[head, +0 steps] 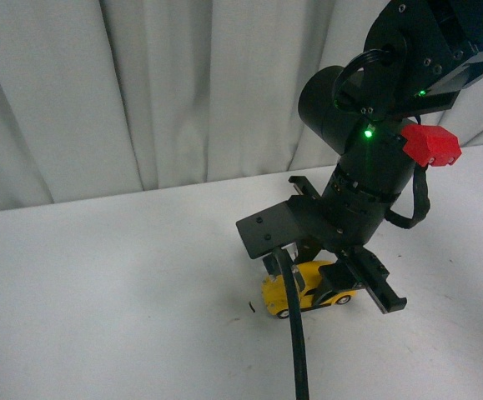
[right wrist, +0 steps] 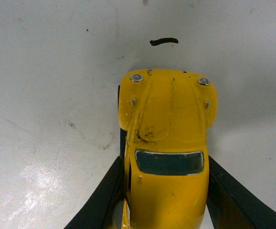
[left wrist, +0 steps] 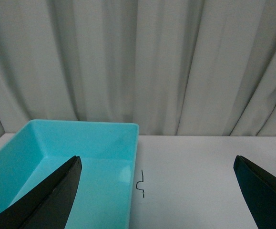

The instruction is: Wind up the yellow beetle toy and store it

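The yellow beetle toy [head: 314,288] rests on the white table under my right arm, its wheels on the surface. My right gripper [head: 324,282] is shut on the car's sides. In the right wrist view the yellow beetle toy [right wrist: 168,143] fills the middle, hood and dark windscreen showing, with a black finger [right wrist: 104,200] pressed against each flank of its body. My left gripper [left wrist: 159,191] is open, both dark fingertips [left wrist: 56,195] spread wide, nothing between them. The left arm is out of the front view.
A turquoise bin [left wrist: 114,143] stands on the table, seen in the left wrist view, partly behind one fingertip. A small black squiggle mark [left wrist: 140,184] lies beside it. Another short dark mark [right wrist: 164,41] lies just ahead of the car. Grey curtains [head: 141,83] hang behind the table.
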Controlling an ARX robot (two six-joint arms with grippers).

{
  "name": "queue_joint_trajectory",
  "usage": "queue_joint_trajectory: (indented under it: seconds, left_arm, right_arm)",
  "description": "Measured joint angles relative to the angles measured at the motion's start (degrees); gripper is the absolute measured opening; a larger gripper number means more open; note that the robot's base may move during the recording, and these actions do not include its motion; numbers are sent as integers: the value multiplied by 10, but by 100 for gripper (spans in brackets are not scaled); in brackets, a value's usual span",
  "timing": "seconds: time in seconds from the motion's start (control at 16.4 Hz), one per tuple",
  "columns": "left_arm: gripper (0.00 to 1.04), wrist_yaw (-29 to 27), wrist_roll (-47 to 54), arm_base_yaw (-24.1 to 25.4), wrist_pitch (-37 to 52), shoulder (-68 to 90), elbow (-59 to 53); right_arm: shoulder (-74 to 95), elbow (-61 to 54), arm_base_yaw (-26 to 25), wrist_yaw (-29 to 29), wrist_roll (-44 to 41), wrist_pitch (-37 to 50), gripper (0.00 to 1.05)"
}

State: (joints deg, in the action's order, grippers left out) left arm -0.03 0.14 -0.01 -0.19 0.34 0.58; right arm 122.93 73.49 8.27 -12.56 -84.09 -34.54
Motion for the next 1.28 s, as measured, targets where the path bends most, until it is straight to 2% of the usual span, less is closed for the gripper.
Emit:
queue_joint_trajectory:
  seconds: [0.73, 1.28]
  left_arm:
    - [98, 0, 0, 0, 0, 0, 0]
    - [98, 0, 0, 0, 0, 0, 0]
  right_arm:
    - [-19, -50, -39, -42, -77, 43, 41]
    - [-36, -87, -111, -68, -143, 46, 41]
